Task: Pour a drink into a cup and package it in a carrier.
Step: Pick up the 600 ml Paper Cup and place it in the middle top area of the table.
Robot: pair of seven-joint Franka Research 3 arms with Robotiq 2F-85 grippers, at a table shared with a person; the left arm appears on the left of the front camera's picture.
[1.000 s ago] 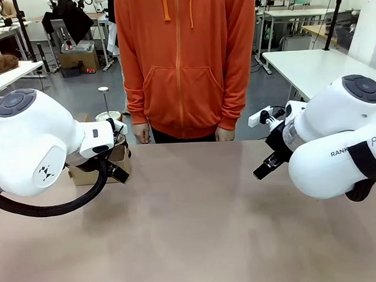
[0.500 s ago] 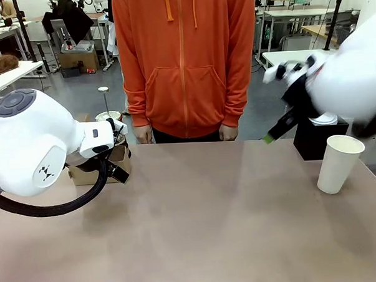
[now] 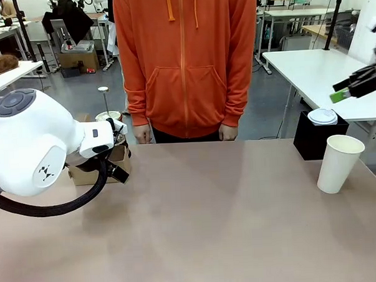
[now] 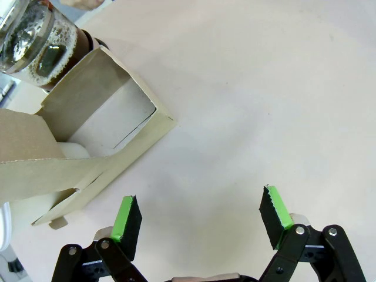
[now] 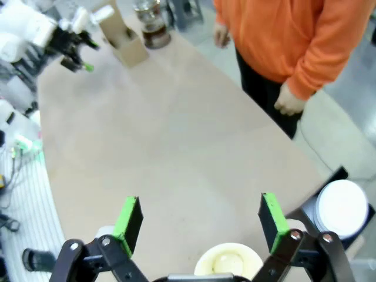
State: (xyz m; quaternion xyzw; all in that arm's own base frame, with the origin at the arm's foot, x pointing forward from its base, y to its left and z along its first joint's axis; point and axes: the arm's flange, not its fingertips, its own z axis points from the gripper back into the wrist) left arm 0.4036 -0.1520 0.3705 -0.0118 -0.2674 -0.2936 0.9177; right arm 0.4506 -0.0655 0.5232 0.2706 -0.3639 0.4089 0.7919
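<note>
Both claws are spread wide and hold nothing. A second ago the right arm hung low over the right side of the table (image 3: 198,228) and hid the cup (image 3: 340,164). Since then the right claw (image 5: 201,218) has swung up and outward, so its fingers now hang high above and beyond the cup, which stands uncovered near a black box (image 3: 310,145). The left claw (image 4: 201,212) has not moved.

The cup stands upright, long axis vertical, open mouth up. The right wrist view shows it mouth-on between the right claw's fingers. The carrier (image 4: 103,132) lies just ahead of the left claw, toward picture left. Its length runs slantwise across the left wrist view, from lower left to upper right, with the pitcher (image 4: 29,35) of dark drink (image 4: 54,59) beside its far long side.
</note>
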